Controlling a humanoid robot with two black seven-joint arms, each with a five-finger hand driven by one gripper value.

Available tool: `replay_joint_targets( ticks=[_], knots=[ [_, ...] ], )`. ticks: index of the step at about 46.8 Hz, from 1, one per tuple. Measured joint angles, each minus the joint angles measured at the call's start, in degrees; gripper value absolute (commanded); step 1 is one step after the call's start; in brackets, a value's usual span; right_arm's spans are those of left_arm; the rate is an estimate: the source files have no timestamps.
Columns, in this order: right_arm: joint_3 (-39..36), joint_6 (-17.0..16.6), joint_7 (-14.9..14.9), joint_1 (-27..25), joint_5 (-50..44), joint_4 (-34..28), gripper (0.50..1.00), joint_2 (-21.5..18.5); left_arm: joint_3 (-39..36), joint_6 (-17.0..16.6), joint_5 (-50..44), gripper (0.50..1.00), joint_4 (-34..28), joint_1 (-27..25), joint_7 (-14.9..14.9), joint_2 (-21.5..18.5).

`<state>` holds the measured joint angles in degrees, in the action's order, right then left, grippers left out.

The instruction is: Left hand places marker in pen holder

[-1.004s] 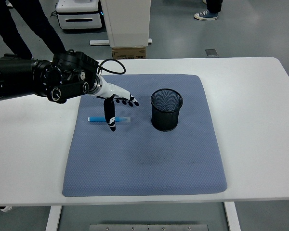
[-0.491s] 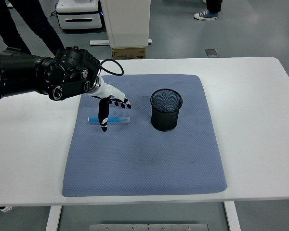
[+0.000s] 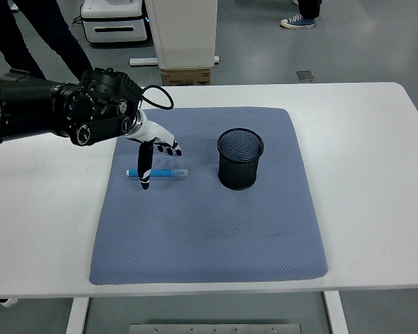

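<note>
- One blue marker [image 3: 161, 172] lies flat on the blue-grey mat [image 3: 209, 229].
- One black mesh pen holder [image 3: 240, 158] stands well right.
- Left hand [image 3: 153, 145] hovers over the marker, fingers [image 3: 145, 175] released, grasping nothing.

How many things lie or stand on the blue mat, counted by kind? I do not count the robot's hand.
Marker: 1
Pen holder: 1
Total: 2

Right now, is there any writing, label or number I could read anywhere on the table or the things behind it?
None can be read.
Brown cardboard box behind the white table: dark print, too blurred.
Blue marker, black mesh pen holder: no writing visible.
</note>
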<state>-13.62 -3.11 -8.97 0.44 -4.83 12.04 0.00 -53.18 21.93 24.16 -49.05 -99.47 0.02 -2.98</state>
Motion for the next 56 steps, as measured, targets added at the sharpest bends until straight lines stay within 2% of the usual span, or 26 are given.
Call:
replay_joint_targets(
  ticks=[27, 30, 36, 56],
  knots=[
    [0.00, 0.00, 0.00, 0.00, 0.00, 0.00, 1.000, 0.00, 0.00, 0.00, -0.96, 1.000, 0.10, -0.54, 2.27, -0.41],
    [0.00, -0.01, 0.00, 0.00, 0.00, 0.00, 1.000, 0.00, 0.01, 0.69, -0.96, 1.000, 0.10, -0.85, 2.27, -0.37],
    [0.00, -0.02, 0.00, 0.00, 0.00, 0.00, 1.000, 0.00, -0.26, 4.42, -0.13, 1.000, 0.09, -1.30, 2.04, -0.35],
    [0.00, 0.00, 0.00, 0.00, 0.00, 0.00, 1.000, 0.00, -1.14, 4.28, 2.90, 1.000, 0.47, -0.75, 1.82, 0.00]
  ],
)
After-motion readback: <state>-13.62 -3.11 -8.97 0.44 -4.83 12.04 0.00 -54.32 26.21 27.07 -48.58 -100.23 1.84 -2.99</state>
